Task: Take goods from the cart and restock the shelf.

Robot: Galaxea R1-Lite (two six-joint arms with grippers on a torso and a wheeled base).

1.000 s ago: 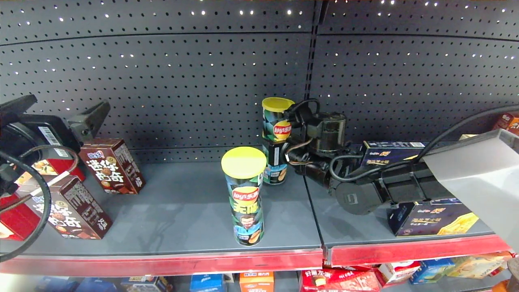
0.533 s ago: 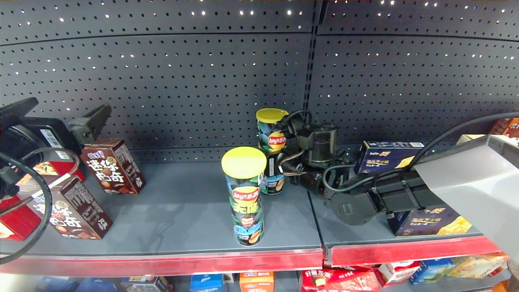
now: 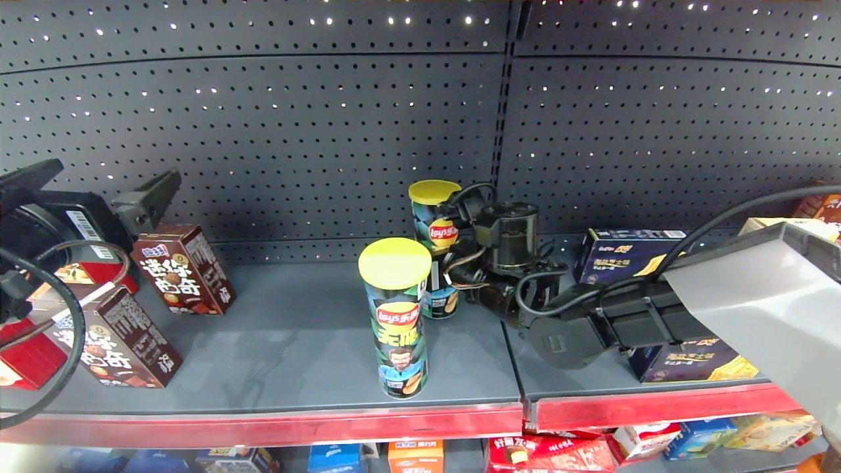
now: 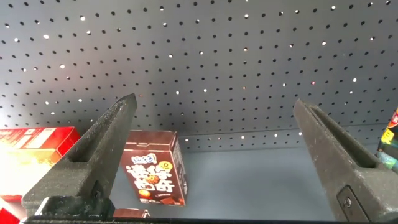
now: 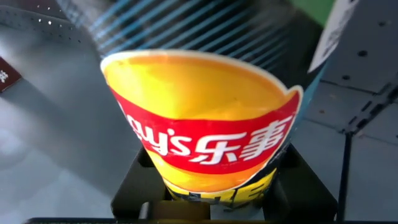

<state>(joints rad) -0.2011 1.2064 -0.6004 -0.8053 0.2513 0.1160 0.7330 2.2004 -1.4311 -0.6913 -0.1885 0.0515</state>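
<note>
Shelf (image 3: 289, 341): grey deck with open room at centre and the pegboard back panel (image 3: 295, 144) close behind. My right end effector (image 3: 453, 263) is clamped on a yellow-lidded chip canister (image 3: 433, 226), upright near the back, just behind a second chip canister (image 3: 396, 315) by the front lip. Step judged: placing. I cannot tell whether the base touches the deck. Next: seat it, release, and withdraw clear of the dark blue boxes (image 3: 624, 253). My left end effector (image 4: 211, 155) is spread wide and empty, near the chocolate boxes (image 3: 181, 269).

A can (image 5: 205, 118) fills the space right in front of the end effector (image 5: 211, 198), held there; grey shelf (image 5: 37, 155) lies beyond.
</note>
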